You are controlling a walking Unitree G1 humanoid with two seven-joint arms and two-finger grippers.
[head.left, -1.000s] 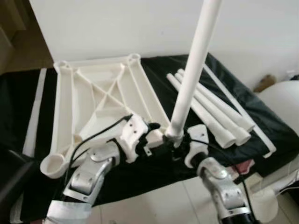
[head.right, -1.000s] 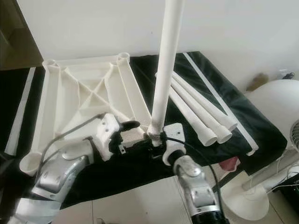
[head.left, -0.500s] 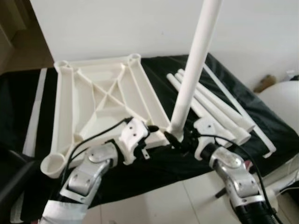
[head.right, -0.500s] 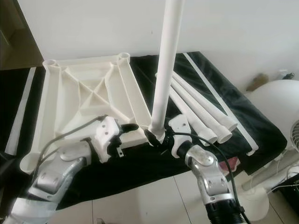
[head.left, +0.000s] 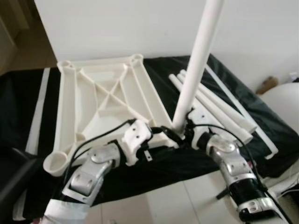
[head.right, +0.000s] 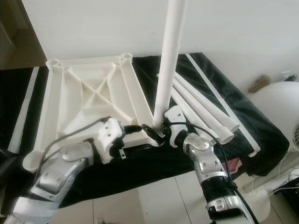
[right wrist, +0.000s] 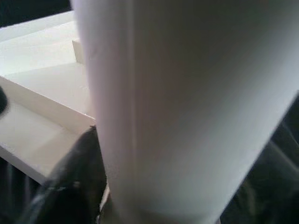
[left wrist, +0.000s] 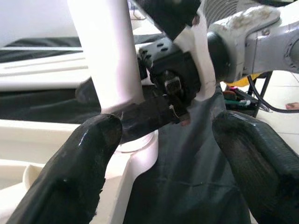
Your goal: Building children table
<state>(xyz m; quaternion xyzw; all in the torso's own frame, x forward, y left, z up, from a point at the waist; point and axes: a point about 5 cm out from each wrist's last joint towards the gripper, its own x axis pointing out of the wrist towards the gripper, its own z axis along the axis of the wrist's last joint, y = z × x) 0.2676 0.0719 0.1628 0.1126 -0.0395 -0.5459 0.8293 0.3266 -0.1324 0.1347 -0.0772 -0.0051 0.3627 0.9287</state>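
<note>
- White children's table top (head.left: 98,100) lies upside down, ribbed underside up, on a surface covered with black cloth (head.left: 252,126); round leg sockets at its corners.
- One white leg (head.left: 196,65) stands upright at the top's near right corner, its foot in that corner socket, about 6 o'clock from the panel's far right corner.
- Right claw (head.right: 159,128) is clamped round the base of the upright leg, coming in from 3 o'clock; black fingers (right wrist: 70,186) press against the tube in the right wrist view.
- Left claw (left wrist: 163,140) sits just beside the same corner, at 9 o'clock of the leg; its fingers (left wrist: 79,163) are spread wide apart with nothing gripped, one tip close by the socket.
- Three spare legs (head.left: 219,114) lie side by side on the cloth at 3 o'clock of the top, near each other, running toward 11 o'clock.
- A thin white strip (head.left: 238,109) lies beyond the spare legs toward 3 o'clock; another white strip (head.left: 37,112) lies at 9 o'clock of the top.
- White wall (head.left: 117,23) at 12 o'clock; pale tiled floor (head.left: 177,200) at 6 o'clock.
</note>
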